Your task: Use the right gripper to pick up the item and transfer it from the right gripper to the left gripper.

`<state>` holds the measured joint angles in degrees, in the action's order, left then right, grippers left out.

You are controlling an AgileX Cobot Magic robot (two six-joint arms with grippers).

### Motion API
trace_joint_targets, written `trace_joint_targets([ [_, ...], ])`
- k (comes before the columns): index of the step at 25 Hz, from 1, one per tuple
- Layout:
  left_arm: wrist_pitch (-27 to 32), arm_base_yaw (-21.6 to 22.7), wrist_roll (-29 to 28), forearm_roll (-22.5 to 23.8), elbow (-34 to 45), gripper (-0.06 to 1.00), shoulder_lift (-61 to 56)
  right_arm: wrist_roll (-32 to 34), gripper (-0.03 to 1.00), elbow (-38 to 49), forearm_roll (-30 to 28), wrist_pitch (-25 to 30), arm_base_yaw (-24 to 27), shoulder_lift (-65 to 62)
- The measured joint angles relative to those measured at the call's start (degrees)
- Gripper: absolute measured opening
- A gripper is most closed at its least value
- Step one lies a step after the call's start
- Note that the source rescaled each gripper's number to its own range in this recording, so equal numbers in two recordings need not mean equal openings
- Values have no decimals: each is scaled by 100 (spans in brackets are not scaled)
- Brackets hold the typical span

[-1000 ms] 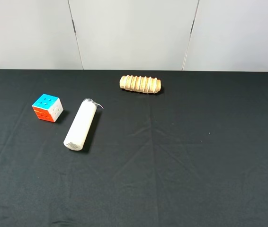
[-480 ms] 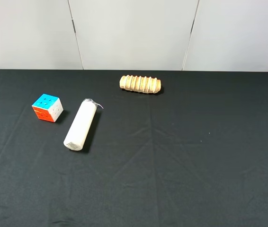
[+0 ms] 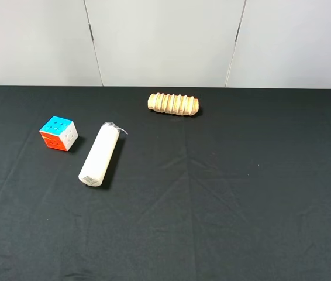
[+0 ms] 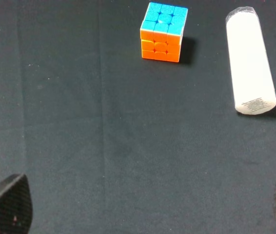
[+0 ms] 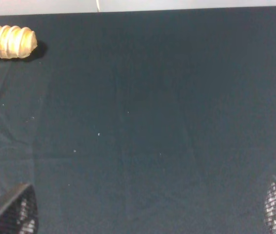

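Both grippers hang above the cloth with nothing between their fingers: the left gripper (image 4: 138,214) shows only two black mesh-textured fingertips (image 4: 9,204) set wide apart, and the right gripper (image 5: 143,212) likewise has its fingertips (image 5: 11,212) spread wide. Neither arm appears in the high view. The small 3x3 puzzle cube (image 3: 58,133) with blue top, orange and white sides sits on the black cloth-covered table (image 3: 224,193), untouched. Just beside the cube, toward the table's middle, lies a white plastic cylinder (image 3: 99,154), apart from it. Well beyond the cube, near the table's far edge, rests a ribbed wooden roller (image 3: 173,104).
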<state>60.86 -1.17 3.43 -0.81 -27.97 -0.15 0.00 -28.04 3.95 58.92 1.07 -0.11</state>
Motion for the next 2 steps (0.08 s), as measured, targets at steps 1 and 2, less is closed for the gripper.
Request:
trace_joint_targets([
  [1, 0, 0, 0, 0, 0, 97, 0, 0, 100, 0, 0, 0, 0, 0],
  [2, 0, 0, 0, 0, 0, 97, 0, 0, 100, 0, 0, 0, 0, 0],
])
